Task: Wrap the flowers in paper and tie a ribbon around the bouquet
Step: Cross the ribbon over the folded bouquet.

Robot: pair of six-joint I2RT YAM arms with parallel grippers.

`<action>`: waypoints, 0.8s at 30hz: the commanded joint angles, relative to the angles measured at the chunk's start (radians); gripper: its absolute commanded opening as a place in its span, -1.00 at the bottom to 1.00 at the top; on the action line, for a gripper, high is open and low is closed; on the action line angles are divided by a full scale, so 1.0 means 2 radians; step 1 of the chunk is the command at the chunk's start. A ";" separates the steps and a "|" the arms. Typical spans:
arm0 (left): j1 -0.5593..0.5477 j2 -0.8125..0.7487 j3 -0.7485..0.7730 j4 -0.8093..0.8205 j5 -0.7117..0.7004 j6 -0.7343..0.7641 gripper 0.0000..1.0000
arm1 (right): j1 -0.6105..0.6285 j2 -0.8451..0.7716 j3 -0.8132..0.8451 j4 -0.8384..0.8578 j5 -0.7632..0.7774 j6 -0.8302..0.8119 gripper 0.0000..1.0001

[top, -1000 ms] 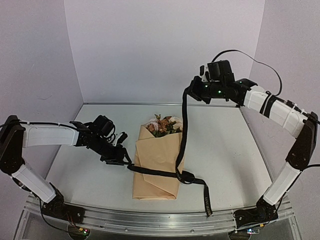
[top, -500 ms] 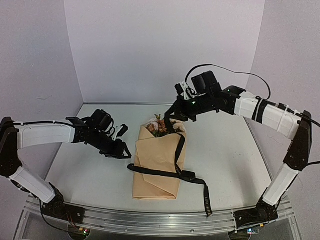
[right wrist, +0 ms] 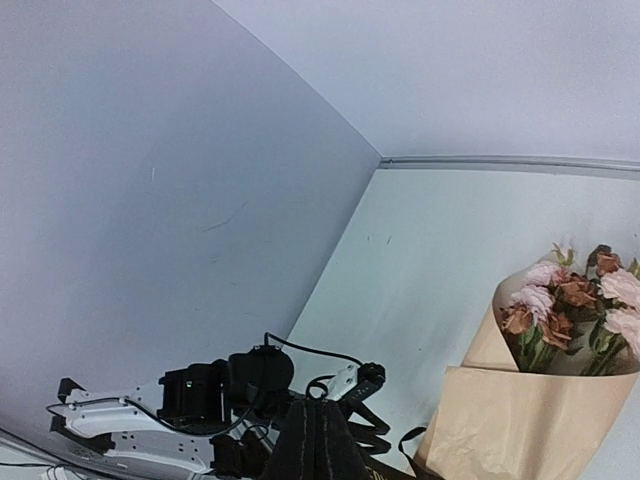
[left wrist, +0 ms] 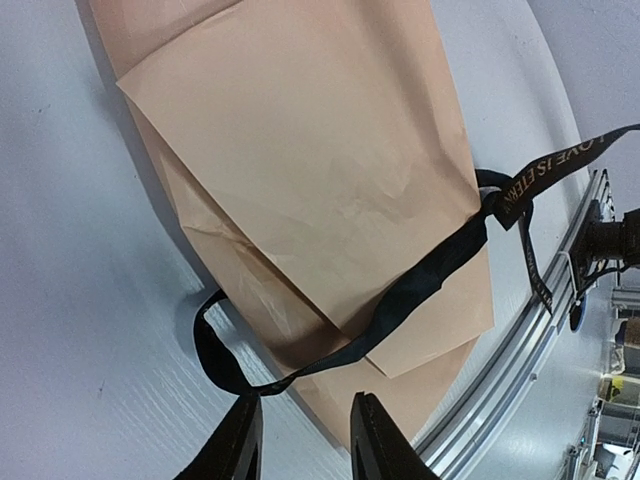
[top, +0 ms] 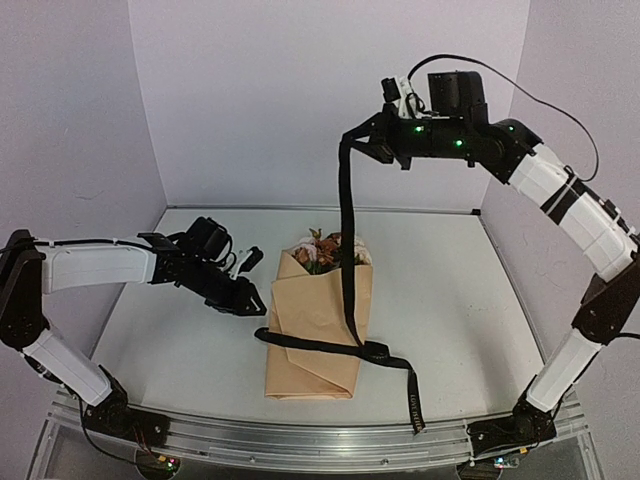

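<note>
The pale bench (top: pixel 450 300) carried the bouquet (top: pixel 312 335) near its middle, lying flat with its narrow folded end toward the near edge and its wide mouth toward the far wall. Its tan paper (left wrist: pixel 300 150) was folded in overlapping flaps, with creases showing in the left wrist view. The black ribbon (top: pixel 347 230) crossed the lower part of the cone from left to right and bunched at the cone's right edge. From there one tail with light lettering trailed across the bench toward the near right, and a long stretch rose steeply over the right side of the cone. At the cone's left edge a small loop of ribbon lay out on the bench. The flowers (top: pixel 330 250), cream, pink and rust-brown on green stems, showed at the far, wide end of the cone. The right hand (top: pixel 352 145) hung high above the bench, over the far end of the bouquet, closed on the upper end of the ribbon, which hung down from its fingertips. The left hand (top: pixel 252 297) sat low, just left of the cone, its fingers (left wrist: pixel 240 445) partly apart with nothing between them. The ribbon loop lay right by one fingertip, and I could not tell whether they touched.
</note>
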 commanded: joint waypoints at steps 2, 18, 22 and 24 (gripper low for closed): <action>0.008 -0.020 -0.012 0.046 -0.049 -0.077 -0.40 | 0.035 0.065 0.036 -0.004 -0.024 0.025 -1.00; 0.073 -0.046 -0.014 0.012 -0.005 -0.096 -0.32 | 0.167 0.009 -0.093 0.068 -0.161 0.035 -1.00; 0.073 -0.032 0.001 0.010 0.006 -0.081 -0.34 | 0.184 -0.011 -0.106 0.069 -0.169 0.034 -1.00; 0.073 -0.024 0.009 0.005 0.009 -0.076 -0.36 | 0.184 -0.011 -0.105 0.069 -0.169 0.040 -1.00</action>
